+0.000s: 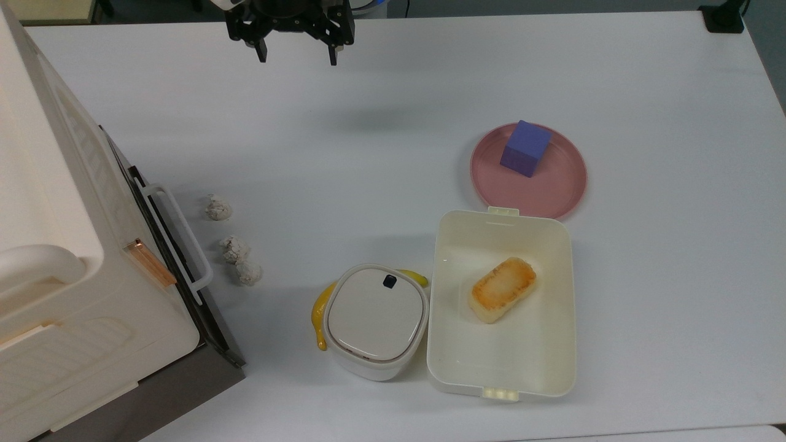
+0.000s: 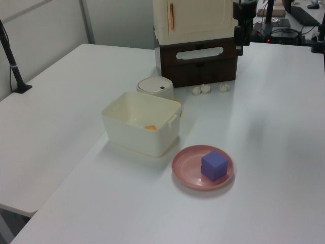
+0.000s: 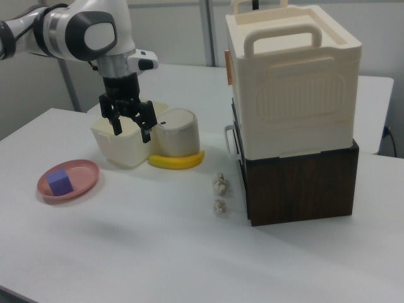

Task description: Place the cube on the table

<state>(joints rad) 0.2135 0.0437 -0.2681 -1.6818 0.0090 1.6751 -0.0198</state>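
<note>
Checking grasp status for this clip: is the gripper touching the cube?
Apart. In the top view the open gripper hangs near the table's far edge, with bare table between it and the cube on the pink plate.
</note>
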